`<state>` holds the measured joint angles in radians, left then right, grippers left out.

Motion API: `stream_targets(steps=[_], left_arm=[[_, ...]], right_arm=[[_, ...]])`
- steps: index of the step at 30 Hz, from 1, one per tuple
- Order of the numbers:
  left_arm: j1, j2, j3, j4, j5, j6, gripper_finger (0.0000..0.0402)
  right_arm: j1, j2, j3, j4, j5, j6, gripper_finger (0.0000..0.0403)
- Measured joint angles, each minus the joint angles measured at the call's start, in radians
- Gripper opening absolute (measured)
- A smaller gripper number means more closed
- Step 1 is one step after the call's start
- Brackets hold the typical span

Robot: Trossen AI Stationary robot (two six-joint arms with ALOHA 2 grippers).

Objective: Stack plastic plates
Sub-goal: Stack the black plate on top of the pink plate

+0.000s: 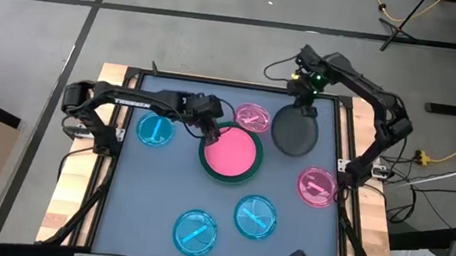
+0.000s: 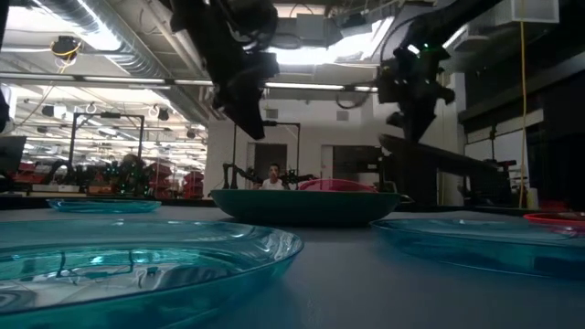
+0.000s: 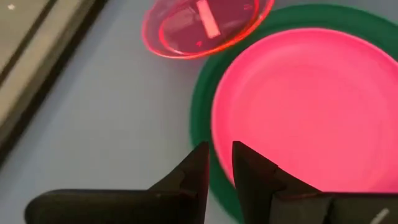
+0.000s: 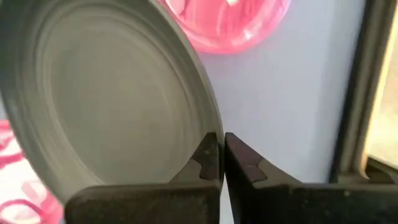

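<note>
The right gripper [image 4: 221, 155] pinches the round dark grey plastic plate [image 1: 296, 131] (lifted); the left gripper [image 3: 219, 163], narrowly parted, holds nothing above the opaque pink plate [image 1: 230, 153].

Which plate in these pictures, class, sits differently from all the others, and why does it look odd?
The dark grey plate near the table's far right: the right gripper is shut on its rim and, in the low view, holds it tilted off the table. The other plates rest on the table, the opaque pink plate nested in the dark green plate.
</note>
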<state>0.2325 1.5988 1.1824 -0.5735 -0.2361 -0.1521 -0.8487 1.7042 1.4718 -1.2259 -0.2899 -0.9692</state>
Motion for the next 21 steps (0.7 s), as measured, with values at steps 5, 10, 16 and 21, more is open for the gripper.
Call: stream_targets(steps=[5, 10, 16, 21], left_arm=[[0.023, -0.049, 0.000, -0.052, -0.029, 0.007, 0.0063], [0.047, -0.083, 0.000, -0.097, -0.044, 0.023, 0.0063], [0.078, -0.106, 0.000, -0.136, -0.042, 0.058, 0.0063], [0.099, -0.108, 0.000, -0.160, -0.042, 0.075, 0.0063]], right_arm=[[0.124, 0.000, 0.024, 0.018, -0.009, 0.141, 0.0000], [0.239, 0.000, 0.029, 0.072, -0.022, 0.269, 0.0000], [0.334, 0.000, 0.029, 0.206, -0.024, 0.375, 0.0000], [0.382, 0.001, 0.029, 0.347, -0.024, 0.485, 0.0000]])
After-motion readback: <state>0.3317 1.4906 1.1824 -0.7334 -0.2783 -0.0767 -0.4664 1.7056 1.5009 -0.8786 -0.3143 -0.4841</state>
